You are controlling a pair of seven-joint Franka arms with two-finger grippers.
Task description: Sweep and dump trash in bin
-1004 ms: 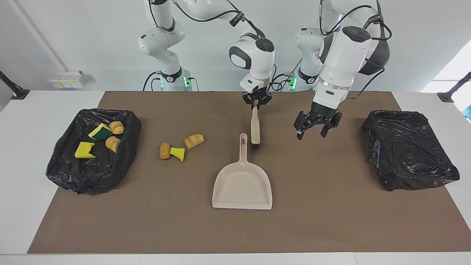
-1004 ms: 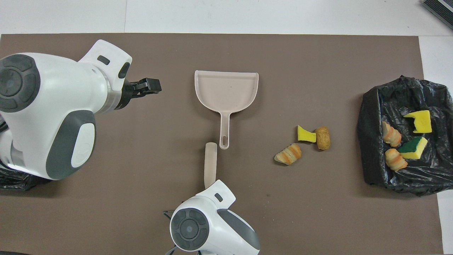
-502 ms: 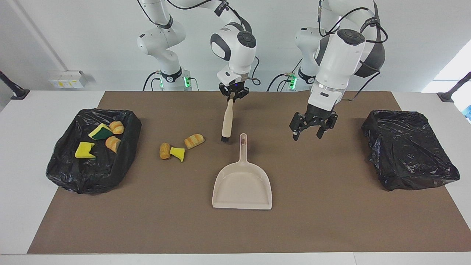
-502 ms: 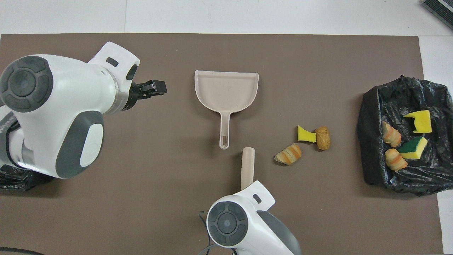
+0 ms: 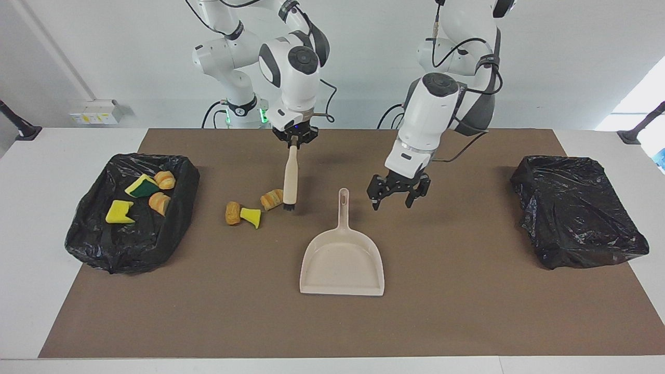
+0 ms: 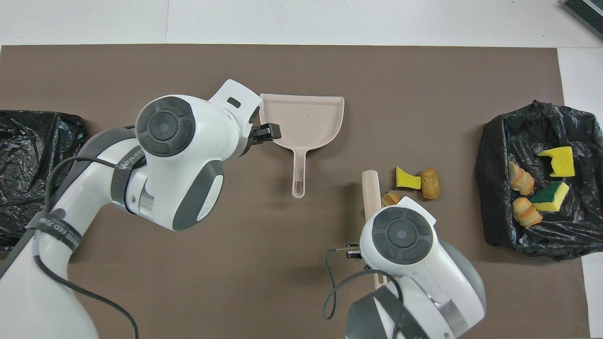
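Beige brush (image 5: 290, 180) clamped, right end effector (image 5: 294, 138)

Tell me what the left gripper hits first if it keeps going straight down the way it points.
Probably bare mat, just beside the dustpan handle. The left gripper hangs open there, fingers pointing down; depth is unclear, so it may clip the handle.
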